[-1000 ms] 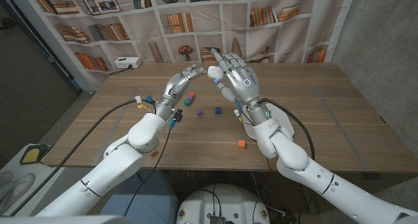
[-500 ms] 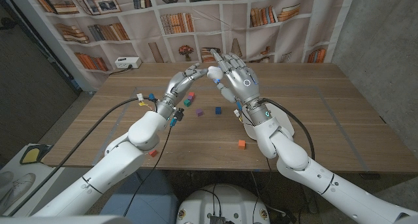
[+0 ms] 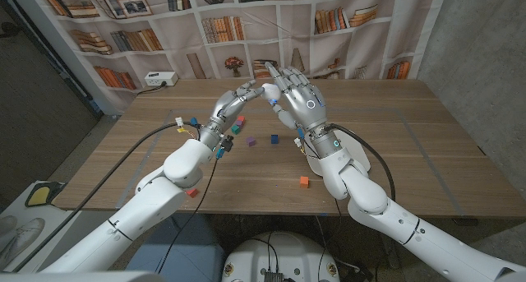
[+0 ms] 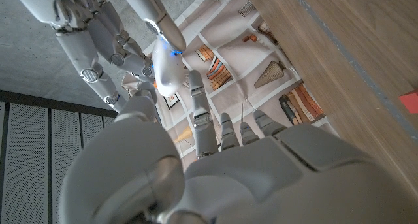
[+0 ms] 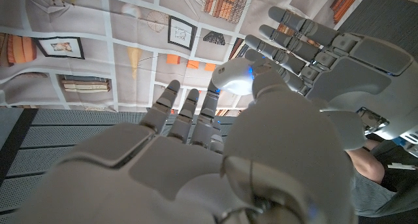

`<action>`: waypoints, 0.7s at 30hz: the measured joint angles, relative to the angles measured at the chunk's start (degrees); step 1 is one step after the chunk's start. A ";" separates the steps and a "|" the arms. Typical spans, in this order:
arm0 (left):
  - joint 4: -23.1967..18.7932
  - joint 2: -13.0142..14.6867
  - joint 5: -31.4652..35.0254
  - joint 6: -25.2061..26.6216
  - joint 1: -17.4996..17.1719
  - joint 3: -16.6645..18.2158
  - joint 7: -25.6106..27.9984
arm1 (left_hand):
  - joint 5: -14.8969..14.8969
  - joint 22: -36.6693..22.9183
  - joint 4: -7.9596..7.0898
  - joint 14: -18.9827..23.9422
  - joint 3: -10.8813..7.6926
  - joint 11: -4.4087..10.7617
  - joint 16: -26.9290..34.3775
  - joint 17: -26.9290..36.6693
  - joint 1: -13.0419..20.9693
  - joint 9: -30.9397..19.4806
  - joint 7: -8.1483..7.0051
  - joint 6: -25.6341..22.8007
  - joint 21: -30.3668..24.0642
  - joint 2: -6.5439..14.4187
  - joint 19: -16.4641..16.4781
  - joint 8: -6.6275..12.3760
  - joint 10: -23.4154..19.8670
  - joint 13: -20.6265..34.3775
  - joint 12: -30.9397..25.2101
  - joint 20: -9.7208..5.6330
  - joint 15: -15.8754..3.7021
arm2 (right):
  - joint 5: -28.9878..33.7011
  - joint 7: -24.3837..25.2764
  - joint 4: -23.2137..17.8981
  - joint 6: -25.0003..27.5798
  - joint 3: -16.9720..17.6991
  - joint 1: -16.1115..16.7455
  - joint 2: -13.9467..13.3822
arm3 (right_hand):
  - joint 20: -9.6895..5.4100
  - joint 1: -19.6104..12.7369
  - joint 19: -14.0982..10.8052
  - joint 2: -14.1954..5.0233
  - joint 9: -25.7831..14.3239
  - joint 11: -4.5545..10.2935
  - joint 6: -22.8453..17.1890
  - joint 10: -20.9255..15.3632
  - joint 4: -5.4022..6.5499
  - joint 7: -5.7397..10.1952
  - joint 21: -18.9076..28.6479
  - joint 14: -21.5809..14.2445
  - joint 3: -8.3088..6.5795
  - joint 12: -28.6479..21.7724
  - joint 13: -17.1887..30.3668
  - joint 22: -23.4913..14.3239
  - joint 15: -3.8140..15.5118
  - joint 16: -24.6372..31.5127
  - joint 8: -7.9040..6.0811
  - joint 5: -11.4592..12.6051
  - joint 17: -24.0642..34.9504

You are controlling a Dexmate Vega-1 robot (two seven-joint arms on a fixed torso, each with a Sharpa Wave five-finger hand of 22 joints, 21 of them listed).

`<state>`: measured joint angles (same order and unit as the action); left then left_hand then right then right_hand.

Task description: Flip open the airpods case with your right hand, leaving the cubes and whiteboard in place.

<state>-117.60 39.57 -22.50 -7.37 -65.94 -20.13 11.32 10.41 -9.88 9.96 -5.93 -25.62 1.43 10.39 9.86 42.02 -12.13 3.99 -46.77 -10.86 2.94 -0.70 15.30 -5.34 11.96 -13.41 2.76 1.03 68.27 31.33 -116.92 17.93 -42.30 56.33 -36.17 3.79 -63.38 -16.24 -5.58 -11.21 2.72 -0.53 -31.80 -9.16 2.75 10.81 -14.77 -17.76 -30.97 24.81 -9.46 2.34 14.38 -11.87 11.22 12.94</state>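
Both hands are raised above the table's middle. The white airpods case [image 3: 269, 91] sits at the fingertips of my right hand [image 3: 301, 98], which pinches it from the right. Fingertips of my left hand [image 3: 233, 102] reach in and touch the case from the left. In the left wrist view the case [image 4: 166, 66] shows a blue glow between my left fingers [image 4: 196, 103] and a finger of the right hand [image 4: 149, 15]. In the right wrist view the case [image 5: 234, 78] lies above my thumb. I cannot tell whether its lid is open.
Small cubes lie on the wooden table [image 3: 394, 142] below the hands: a red cube [image 3: 241, 117], a purple cube [image 3: 236, 128], a green cube [image 3: 250, 140], a blue cube [image 3: 274, 139] and an orange cube [image 3: 304, 181] nearer the front. A bookshelf backdrop stands behind.
My left hand has moved right until its fingertips meet the case. The right hand and the case have stayed almost still.
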 measured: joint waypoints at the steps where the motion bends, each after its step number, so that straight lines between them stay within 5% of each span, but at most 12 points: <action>1: 0.00 0.00 -0.01 -0.01 0.00 0.00 -0.03 | 0.00 0.00 0.00 0.23 0.00 0.00 0.00 0.00 0.11 0.00 -0.14 0.14 0.00 0.11 0.00 -0.10 0.00 0.00 0.00 0.00 -0.23 | 0.00 0.00 0.01 0.00 0.01 0.00 0.00 | 0.00 0.01 0.00 -0.01 0.00 0.00 -0.01 0.00 0.00 0.01 0.00 0.00 0.00 -0.01 0.00 0.00 0.00 0.00 0.00 -0.02 0.00; 21: 0.98 -0.28 -0.77 0.04 2.04 -1.68 -1.77 | 0.00 0.00 -0.26 0.21 0.26 0.12 0.01 0.01 1.23 0.42 0.11 2.16 0.00 0.03 0.09 -1.77 -0.52 -0.25 0.00 0.53 -0.21 | -0.87 0.96 0.54 -0.35 0.17 -0.05 -0.01 | -0.21 -0.09 -0.22 -0.24 0.00 0.00 -0.74 0.00 0.23 0.13 0.00 -0.91 0.23 0.00 -0.24 0.00 -0.12 0.00 0.00 0.02 -0.01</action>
<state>-116.62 39.30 -23.27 -7.33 -63.91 -21.81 9.55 10.41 -9.88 9.70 -5.72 -25.36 1.55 10.40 9.87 43.25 -11.71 4.10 -44.62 -10.86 2.97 -0.61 13.52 -5.86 11.71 -13.40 3.29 0.81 67.40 32.29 -116.39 17.58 -42.13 56.28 -36.18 3.57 -63.47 -16.46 -5.82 -11.21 2.72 -1.27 -31.80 -8.92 2.87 10.81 -15.69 -17.53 -30.97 24.58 -9.46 2.22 14.38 -11.87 11.24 12.93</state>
